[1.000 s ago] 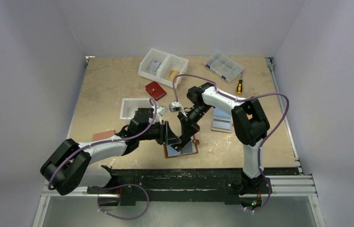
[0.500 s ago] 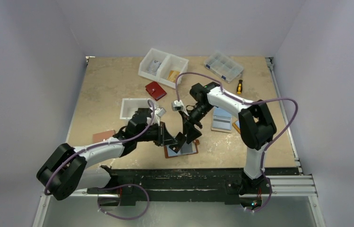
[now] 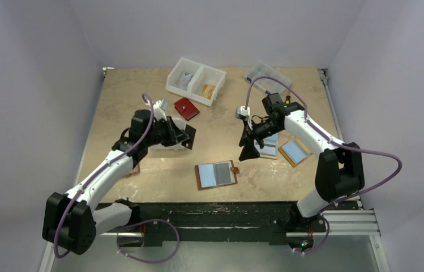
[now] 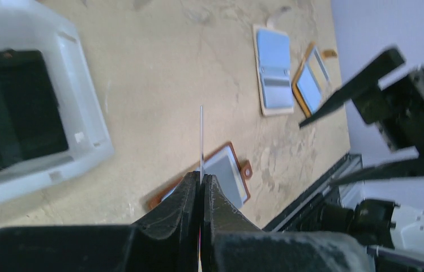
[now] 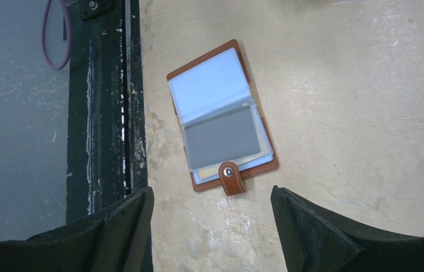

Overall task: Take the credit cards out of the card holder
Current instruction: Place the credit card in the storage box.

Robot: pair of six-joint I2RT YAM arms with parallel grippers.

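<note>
Entry: reddish-brown leather-like card holder [image 3: 216, 174], lying open and flat on the tan mottled surface [image 3: 130, 96], near its front edge.
We are pinching a thin, stiff credit card [image 4: 201, 136], showing edge-on as a fine line, in the left tool [image 4: 201, 180], black fingers [image 4: 187, 195] pressed together on it, near a white plastic bin [image 4: 93, 133]. We are holding the right tool [image 3: 248, 148] spread wide, raised near the holder, where a matte grey card [image 5: 223, 139] is sitting under a clear sleeve [image 5: 209, 88] beside the snap tab [image 5: 231, 178].

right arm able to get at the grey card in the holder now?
Probably yes: right gripper hangs open above the card holder, nothing between it and the grey card. The left gripper is well clear. Its clear sleeve may hinder.
</note>
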